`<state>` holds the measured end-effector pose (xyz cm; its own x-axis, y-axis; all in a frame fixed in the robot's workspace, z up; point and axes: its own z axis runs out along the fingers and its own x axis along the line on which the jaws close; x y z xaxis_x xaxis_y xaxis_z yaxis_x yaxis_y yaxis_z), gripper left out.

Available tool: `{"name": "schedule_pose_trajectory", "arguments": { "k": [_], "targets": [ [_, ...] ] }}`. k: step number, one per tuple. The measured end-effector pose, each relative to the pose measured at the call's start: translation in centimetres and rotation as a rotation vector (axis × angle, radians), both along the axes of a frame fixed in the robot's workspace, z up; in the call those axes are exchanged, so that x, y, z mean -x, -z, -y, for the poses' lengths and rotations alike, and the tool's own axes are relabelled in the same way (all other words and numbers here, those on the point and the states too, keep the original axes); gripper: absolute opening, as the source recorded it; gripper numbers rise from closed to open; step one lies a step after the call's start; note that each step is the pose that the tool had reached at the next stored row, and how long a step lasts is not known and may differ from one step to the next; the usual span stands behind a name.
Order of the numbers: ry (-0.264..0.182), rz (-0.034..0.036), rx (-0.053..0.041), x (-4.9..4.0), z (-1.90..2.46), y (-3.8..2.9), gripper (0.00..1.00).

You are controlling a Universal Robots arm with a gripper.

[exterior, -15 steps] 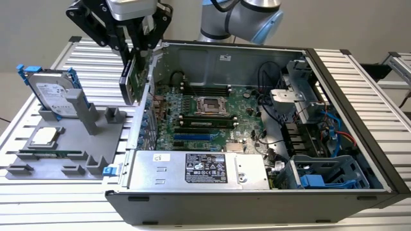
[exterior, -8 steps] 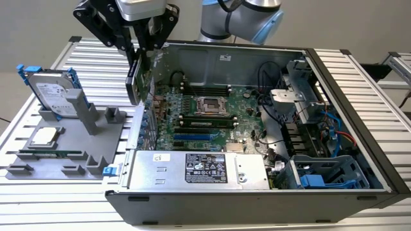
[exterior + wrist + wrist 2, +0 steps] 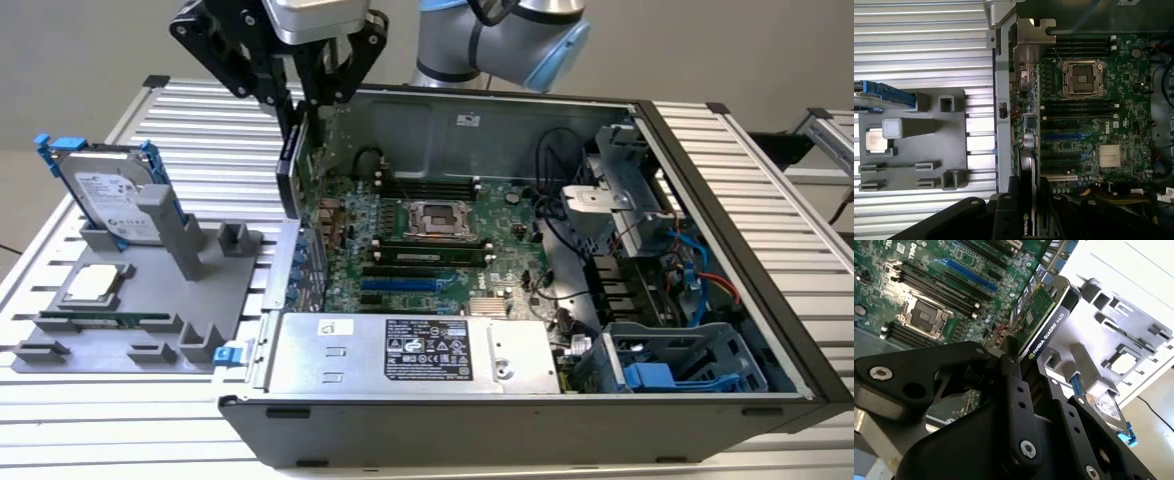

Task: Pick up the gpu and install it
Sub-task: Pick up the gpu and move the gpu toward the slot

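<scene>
Black-shrouded gpu (image 3: 287, 170) hangs long-axis vertical, clamped in the gripper (image 3: 304, 100) fingers, above the motherboard (image 3: 441, 250) by the computer case (image 3: 534, 110) wall.

Exterior view overlooks the case (image 3: 467, 440); both wrist views face its motherboard (image 3: 884, 262) (image 3: 1124, 130).

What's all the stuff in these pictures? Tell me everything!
table: one, silver slats, under everything.
case: one, black, open, on the table.
holder: one, grey, on the table beside the case.
gpu: one, green and black, held upright by the case's wall.
motherboard: one, green, inside the case.
power supply: one, silver, inside the case.
hard drive: one, silver in a blue frame, standing on the holder.
processor chip: one, silver, lying on the holder.
memory stick: one, green, lying on the holder.
gripper: one, black, shut on the gpu.
robot arm: one, silver and blue, behind the case.
</scene>
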<state>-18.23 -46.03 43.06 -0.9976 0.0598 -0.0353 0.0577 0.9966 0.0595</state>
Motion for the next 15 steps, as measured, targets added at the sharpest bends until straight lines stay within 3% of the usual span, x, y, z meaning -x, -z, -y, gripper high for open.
{"name": "schedule_pose_trajectory", "arguments": {
  "k": [15],
  "targets": [
    [0.0, 0.0, -0.0001, -1.81, 0.0, 0.0, 0.0]
  ]
}}
